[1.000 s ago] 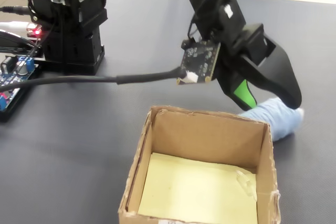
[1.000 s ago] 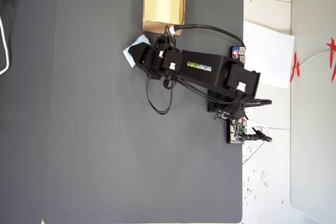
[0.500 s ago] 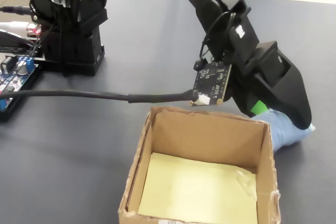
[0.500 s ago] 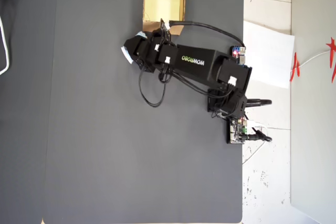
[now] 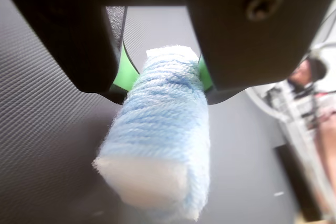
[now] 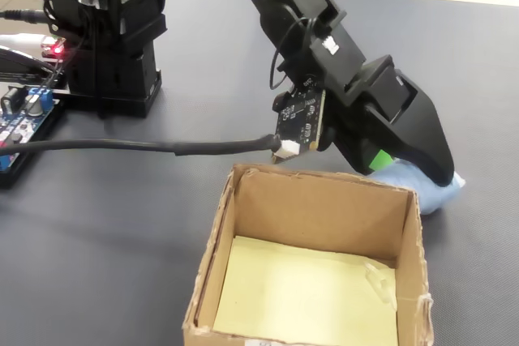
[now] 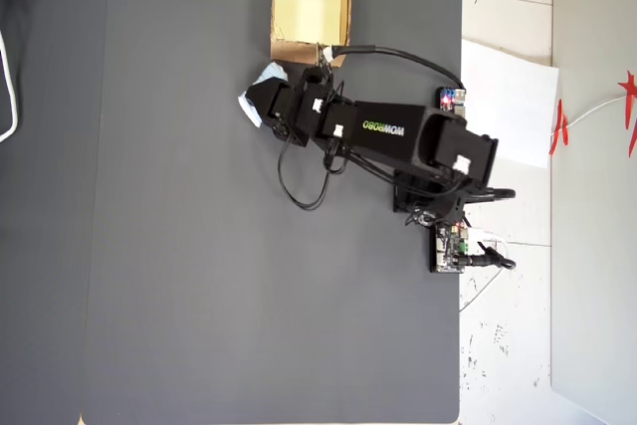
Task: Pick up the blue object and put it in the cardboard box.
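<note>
We see the claw (image 5: 163, 85) clamped on the blue pad (image 5: 157, 140), its black jaws pressing either side. In the overhead view the pad (image 7: 261, 95) sits near the mat's (image 7: 199, 296) top edge, just beside the cardboard box (image 7: 341, 2).

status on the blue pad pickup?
Pincer shut on the blue object. Pad beside the cardboard box, outside it. Box inside bare, nothing blocking.

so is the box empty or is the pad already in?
Empty: the cardboard box shows only its yellowish floor; the blue pad sits outside, clamped in the tool.
</note>
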{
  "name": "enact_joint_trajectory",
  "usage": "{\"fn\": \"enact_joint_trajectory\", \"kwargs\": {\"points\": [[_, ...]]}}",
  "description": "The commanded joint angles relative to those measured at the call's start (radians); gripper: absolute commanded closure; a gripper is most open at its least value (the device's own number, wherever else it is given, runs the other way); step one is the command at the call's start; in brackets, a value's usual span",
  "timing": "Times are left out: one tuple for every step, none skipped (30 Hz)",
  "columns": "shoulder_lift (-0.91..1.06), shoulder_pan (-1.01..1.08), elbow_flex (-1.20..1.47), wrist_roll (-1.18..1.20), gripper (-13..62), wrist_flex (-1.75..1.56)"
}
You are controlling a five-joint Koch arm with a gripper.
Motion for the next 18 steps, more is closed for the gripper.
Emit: {"fn": "enact_joint_trajectory", "kwargs": {"points": [[0.092,-0.026,-0.026,0.046,49.7,-0.143],[0.11,-0.029,-0.023,0.046,49.7,-0.15],[0.14,-0.032,-0.021,0.046,49.7,-0.152],[0.167,-0.032,-0.015,0.049,49.7,-0.169],[0.186,-0.032,-0.012,0.052,49.7,-0.178],[0.206,-0.029,-0.012,0.052,49.7,-0.183],[0.221,-0.028,-0.014,0.052,49.7,-0.187],[0.238,-0.023,-0.014,0.052,49.7,-0.193],[0.258,-0.011,-0.015,0.055,49.7,-0.204],[0.264,0.014,-0.018,0.058,49.7,-0.207],[0.264,0.054,-0.028,0.057,49.7,-0.209],[0.267,0.091,-0.034,0.054,49.7,-0.209],[0.27,0.126,-0.037,0.051,49.7,-0.21],[0.273,0.147,-0.038,0.049,49.7,-0.21],[0.275,0.204,-0.044,0.04,49.7,-0.201],[0.275,0.227,-0.044,0.038,49.7,-0.195],[0.273,0.247,-0.049,0.035,49.7,-0.184],[0.273,0.296,-0.055,0.034,49.5,-0.17]]}}
